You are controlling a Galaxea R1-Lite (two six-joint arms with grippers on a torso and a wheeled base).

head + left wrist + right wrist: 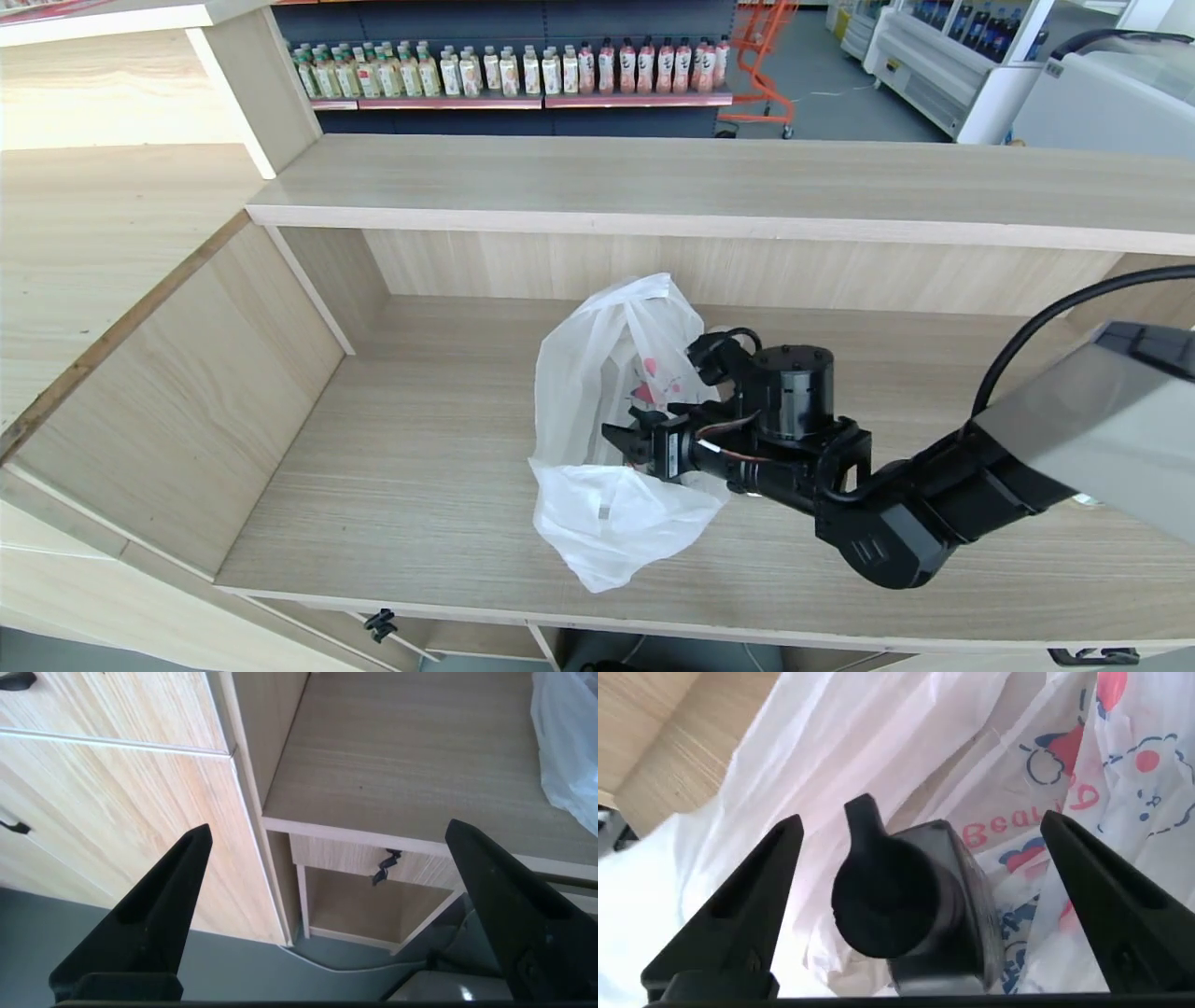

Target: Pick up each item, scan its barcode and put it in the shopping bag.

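Right gripper (pixel 920 826) fingers spread wide at shopping bag (pixel 597 373) mouth, dark-capped item (pixel 896 905) loose between them: bagging step looks nearly done. Left gripper (pixel 329 833) fingers wide, empty, off tabletop (pixel 420 485) edge.

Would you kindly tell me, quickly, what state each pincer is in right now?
Left pincer: open, holding nothing.
Right pincer: open at the bag, gripping nothing.
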